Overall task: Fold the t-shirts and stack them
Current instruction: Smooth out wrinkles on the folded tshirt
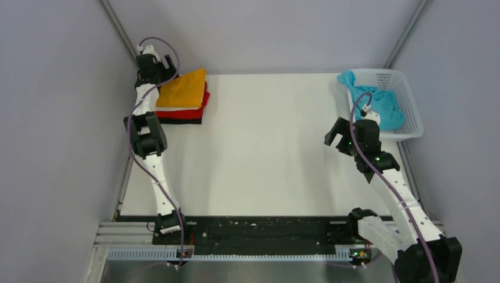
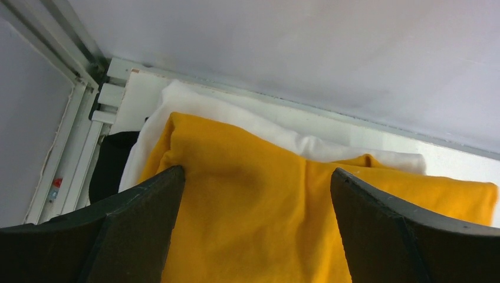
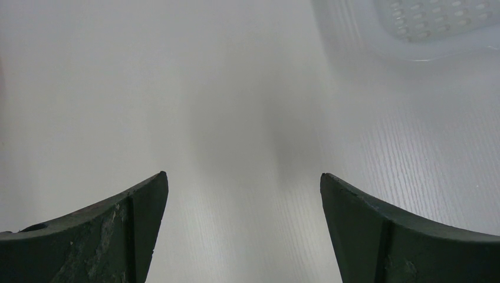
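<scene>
A stack of folded t-shirts lies at the table's far left: orange-yellow [image 1: 183, 88] on top, then white [image 1: 180, 108], red [image 1: 187, 113] and black [image 1: 180, 121]. My left gripper [image 1: 168, 66] hangs open just above the stack's far edge. In the left wrist view the orange-yellow shirt [image 2: 277, 218] fills the gap between the spread fingers [image 2: 141, 224], with white [image 2: 236, 115] and black [image 2: 112, 162] cloth beneath. The teal t-shirt [image 1: 377, 103] lies crumpled in the white basket [image 1: 413, 118], one part over the rim. My right gripper [image 1: 334, 134] is open and empty over bare table [image 3: 236, 118], left of the basket.
The basket's perforated corner [image 3: 424, 26] shows at the top right of the right wrist view. Grey walls and metal frame rails [image 2: 71, 53] close in behind the stack. A black strip [image 1: 259, 230] runs along the table's near edge by the arm bases.
</scene>
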Robot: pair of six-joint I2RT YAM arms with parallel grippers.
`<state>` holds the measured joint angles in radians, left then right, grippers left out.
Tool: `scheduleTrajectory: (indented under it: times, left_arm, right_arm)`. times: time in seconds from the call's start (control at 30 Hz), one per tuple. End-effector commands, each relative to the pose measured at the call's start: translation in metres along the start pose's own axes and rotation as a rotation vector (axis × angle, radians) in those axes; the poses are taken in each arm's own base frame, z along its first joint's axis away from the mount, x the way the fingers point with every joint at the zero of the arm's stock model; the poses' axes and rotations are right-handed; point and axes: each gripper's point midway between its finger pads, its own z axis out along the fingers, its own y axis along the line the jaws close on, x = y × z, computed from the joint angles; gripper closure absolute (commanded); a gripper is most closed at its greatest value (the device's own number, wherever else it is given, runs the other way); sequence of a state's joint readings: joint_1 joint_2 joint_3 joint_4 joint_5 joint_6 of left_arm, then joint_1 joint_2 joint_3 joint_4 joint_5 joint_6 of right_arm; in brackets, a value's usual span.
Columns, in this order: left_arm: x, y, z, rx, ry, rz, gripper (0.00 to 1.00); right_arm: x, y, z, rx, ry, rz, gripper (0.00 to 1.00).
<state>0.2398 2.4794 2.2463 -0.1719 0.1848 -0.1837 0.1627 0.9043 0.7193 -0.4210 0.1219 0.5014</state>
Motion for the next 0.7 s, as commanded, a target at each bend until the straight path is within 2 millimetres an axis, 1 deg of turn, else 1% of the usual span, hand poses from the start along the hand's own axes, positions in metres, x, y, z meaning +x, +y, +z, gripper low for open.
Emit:
scheduleTrajectory:
  times: [0.0,0.13,0.37,0.43,0.5,0.57,0.63,0.67]
  left_arm:
    - [-0.008,0.033,0.005,-0.075,-0.055,-0.079,0.01]
    - [-0.004,0.050,0.005,-0.074,-0.058,-0.180,0.01]
    - [0.012,0.059,0.008,-0.023,-0.037,-0.326,0.01]
    - [0.015,0.059,0.007,0.002,-0.023,-0.350,0.01]
    - [0.010,0.058,0.002,-0.006,-0.022,-0.350,0.01]
    - [-0.004,0.056,-0.008,-0.017,-0.038,-0.346,0.01]
    - [-0.020,0.054,-0.022,-0.043,-0.069,-0.344,0.01]
    - [-0.033,0.051,-0.032,-0.058,-0.096,-0.338,0.01]
  right_arm:
    - [-0.026,0.008,-0.003,-0.016,-0.082,0.021,0.01]
    - [-0.026,0.007,-0.003,-0.012,-0.084,0.021,0.01]
    - [-0.026,0.009,-0.006,-0.026,-0.088,0.024,0.01]
    - [-0.026,0.008,-0.009,-0.027,-0.092,0.024,0.01]
    - [-0.027,0.008,-0.012,-0.028,-0.098,0.018,0.01]
    - [-0.029,0.008,-0.015,-0.032,-0.107,0.013,0.01]
    - [-0.030,0.009,-0.018,-0.040,-0.113,0.009,0.01]
    - [-0.031,0.010,-0.019,-0.047,-0.115,0.005,0.01]
